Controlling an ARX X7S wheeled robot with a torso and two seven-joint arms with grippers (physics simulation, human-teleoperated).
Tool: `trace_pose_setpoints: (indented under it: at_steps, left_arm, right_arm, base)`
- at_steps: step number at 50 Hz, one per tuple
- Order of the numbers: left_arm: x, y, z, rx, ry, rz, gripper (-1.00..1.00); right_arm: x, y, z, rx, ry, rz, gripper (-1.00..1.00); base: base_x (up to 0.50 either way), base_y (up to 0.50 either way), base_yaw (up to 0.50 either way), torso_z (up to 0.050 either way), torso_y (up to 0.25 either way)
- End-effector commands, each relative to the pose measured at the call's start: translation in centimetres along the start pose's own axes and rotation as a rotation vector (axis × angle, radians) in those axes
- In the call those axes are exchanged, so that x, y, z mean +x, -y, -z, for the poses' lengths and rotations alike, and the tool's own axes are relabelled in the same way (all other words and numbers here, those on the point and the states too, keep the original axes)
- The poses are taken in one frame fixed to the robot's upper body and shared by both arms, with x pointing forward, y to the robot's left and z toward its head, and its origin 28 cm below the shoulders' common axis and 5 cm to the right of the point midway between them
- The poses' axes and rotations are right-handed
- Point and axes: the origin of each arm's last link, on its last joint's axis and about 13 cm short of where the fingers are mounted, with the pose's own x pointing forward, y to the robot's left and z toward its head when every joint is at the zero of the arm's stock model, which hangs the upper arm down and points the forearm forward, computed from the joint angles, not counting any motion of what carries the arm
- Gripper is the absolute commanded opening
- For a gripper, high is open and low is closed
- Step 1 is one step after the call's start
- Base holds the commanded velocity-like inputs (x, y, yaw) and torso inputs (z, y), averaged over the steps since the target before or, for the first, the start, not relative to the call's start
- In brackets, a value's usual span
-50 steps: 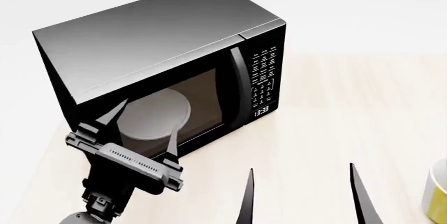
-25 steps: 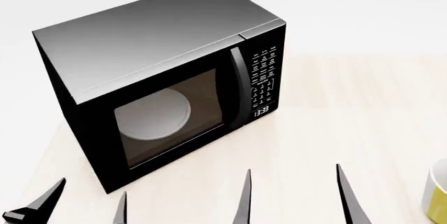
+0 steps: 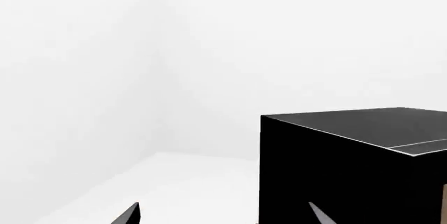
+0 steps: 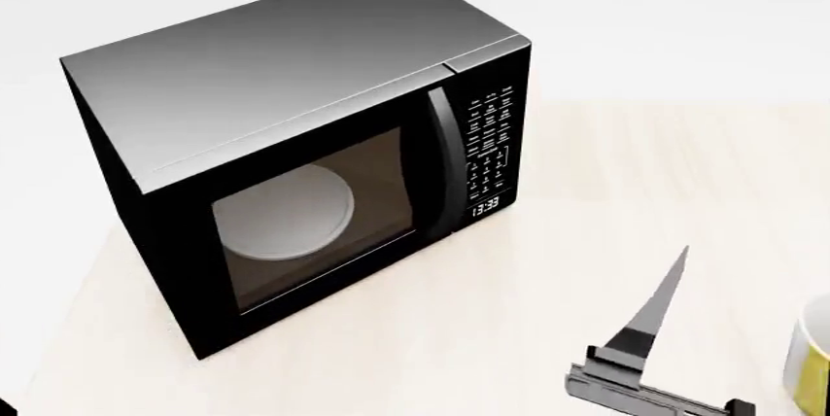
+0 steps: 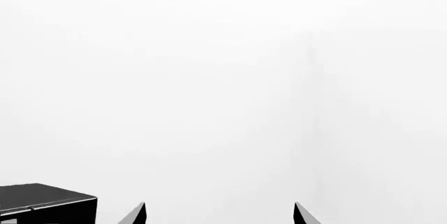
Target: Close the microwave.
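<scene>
The black microwave stands on the light wooden table, its grey-sheen top toward me. Its windowed door lies flush with the front, and the white round plate shows through the glass. The curved handle and the keypad are to the right of the door. My left gripper is open and empty, out of the head view; its wrist view shows an upper corner of the microwave. My right gripper is open and empty; one finger shows to the right of the microwave, apart from it.
A yellow mug with a white rim stands at the right edge of the head view, close to my right gripper. White walls lie behind the microwave. The microwave's top corner shows small in the right wrist view.
My left gripper has dropped away from the microwave's door and left the head view. My right gripper has moved right and turned, so only one finger shows. The microwave looks the same.
</scene>
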Motion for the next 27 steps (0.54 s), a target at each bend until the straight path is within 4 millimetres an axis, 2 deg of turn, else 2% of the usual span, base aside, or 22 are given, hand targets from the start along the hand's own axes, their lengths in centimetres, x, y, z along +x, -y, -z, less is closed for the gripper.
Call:
trace_pose_setpoints:
  at_steps: [1,5,7,12,13,14,15,16,17,18,19,20,21,22,23,24,25,26,27]
  left_arm:
    - [1.0,-4.2,-3.0,0.038,0.136,-0.289,1.00]
    - [1.1,-5.9,-4.9,0.034,0.240,-0.477,1.00]
    - [0.8,-6.3,-5.6,0.022,0.288,-0.529,1.00]
    - [0.4,-6.6,-5.9,0.005,0.336,-0.620,1.00]
    - [0.5,-6.1,-5.6,0.001,0.322,-0.615,1.00]
    - [0.6,-5.3,-5.2,0.012,0.310,-0.565,1.00]
    - [0.7,-4.2,-4.6,-0.009,0.297,-0.516,1.00]
    - [0.9,-2.7,-3.3,-0.056,0.214,-0.433,1.00]
    - [1.3,-1.5,-2.4,-0.096,0.125,-0.374,1.00]
    - [2.2,0.0,-1.9,-0.156,0.073,-0.208,1.00]
    - [2.9,0.9,-1.7,-0.070,0.006,-0.144,1.00]
    - [4.5,2.7,-2.1,0.040,-0.052,0.069,1.00]
    - [5.5,3.9,-3.0,0.030,-0.018,0.179,1.00]
    - [6.5,4.9,-4.2,0.100,0.015,0.267,1.00]
    - [8.8,6.3,-5.4,0.193,0.023,0.325,1.00]
    - [11.0,7.4,-6.4,0.168,0.043,0.384,1.00]
    - [13.5,9.3,-6.8,0.312,0.067,0.487,1.00]
    - [16.0,11.2,-8.1,0.383,0.132,0.518,1.00]
    - [17.8,15.1,-10.9,0.412,0.289,0.686,1.00]
  right_arm:
    - [3.1,3.8,-1.5,-0.089,0.057,0.410,1.00]
    - [3.8,4.8,-3.2,-0.126,0.167,0.530,1.00]
    - [3.9,5.0,-3.4,-0.134,0.173,0.557,1.00]
    - [3.9,5.2,-3.4,-0.170,0.156,0.615,1.00]
    - [4.0,4.7,-3.4,-0.181,0.175,0.568,1.00]
    - [4.3,3.8,-3.0,-0.180,0.109,0.488,1.00]
    - [4.4,2.4,-2.0,-0.211,0.011,0.375,1.00]
    - [4.0,0.9,-0.5,-0.236,-0.119,0.254,1.00]
    - [3.8,-0.5,0.8,-0.235,-0.247,0.238,1.00]
    - [4.1,-1.9,1.3,-0.130,-0.289,0.053,1.00]
    - [4.7,-2.5,1.0,-0.139,-0.260,0.017,1.00]
    - [6.7,-3.4,0.2,-0.208,-0.215,-0.128,1.00]
    - [8.2,-4.3,-0.7,-0.167,-0.098,-0.336,1.00]
    - [9.8,-4.7,-1.1,-0.313,-0.064,-0.358,1.00]
    - [13.0,-5.5,-2.1,-0.312,-0.027,-0.287,1.00]
    - [15.4,-6.4,-2.5,-0.272,-0.025,-0.372,1.00]
    - [18.0,-8.8,-4.2,-0.336,0.085,-0.459,1.00]
    - [20.4,-11.6,-7.0,-0.383,0.279,-0.487,1.00]
    - [21.6,-15.4,-10.6,-0.424,0.501,-0.544,1.00]
  base:
    - [0.00,0.00,0.00,0.000,0.000]
    - [0.00,0.00,0.00,0.000,0.000]
    - [0.00,0.00,0.00,0.000,0.000]
    - [0.00,0.00,0.00,0.000,0.000]
    - [0.00,0.00,0.00,0.000,0.000]
    - [0.00,0.00,0.00,0.000,0.000]
    - [0.00,0.00,0.00,0.000,0.000]
    - [0.00,0.00,0.00,0.000,0.000]
    - [0.00,0.00,0.00,0.000,0.000]
    - [0.00,0.00,0.00,0.000,0.000]
    - [0.00,0.00,0.00,0.000,0.000]
    - [0.00,0.00,0.00,0.000,0.000]
    - [0.00,0.00,0.00,0.000,0.000]
    - [0.00,0.00,0.00,0.000,0.000]
    - [0.00,0.00,0.00,0.000,0.000]
    - [0.00,0.00,0.00,0.000,0.000]
    - [0.00,0.00,0.00,0.000,0.000]
    - [0.00,0.00,0.00,0.000,0.000]
    - [0.00,0.00,0.00,0.000,0.000]
